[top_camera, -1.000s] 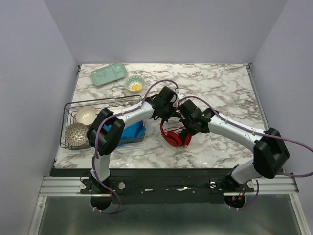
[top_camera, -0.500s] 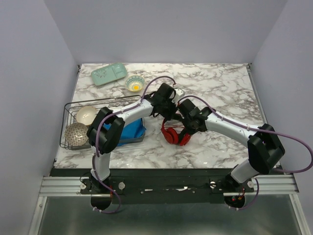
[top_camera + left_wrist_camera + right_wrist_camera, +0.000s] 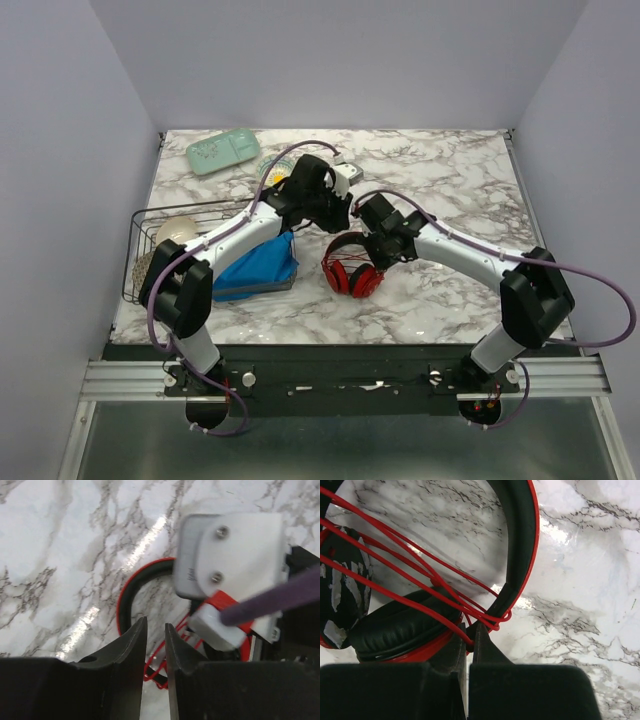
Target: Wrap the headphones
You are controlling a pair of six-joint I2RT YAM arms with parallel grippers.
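Pinching the thin red cable (image 3: 395,570) is my right claw (image 3: 468,642). Its two fingers are pressed tight together, with one strand stuck between them. The headphones (image 3: 350,272) lie on the marble table (image 3: 580,580), just past this claw's tips. The headband (image 3: 520,540), red outside and black inside, curves away ahead of the tips and a bit to the right. A cup with a black pad (image 3: 400,625) sits just ahead on the left. More red strands cross over that cup and bunch up at the headband's end, right in front of the tips.

My left claw (image 3: 152,635) has its fingers only a little apart, so the gap is narrow. The red curve of the headband lies ahead of its tips. Some red cable shows through the gap, but I cannot tell if the fingers touch it. A white box with two screws (image 3: 235,555) and a purple wire (image 3: 280,600) are just to this claw's right. A blue cloth (image 3: 255,268) and a wire basket (image 3: 150,225) are off to its left.
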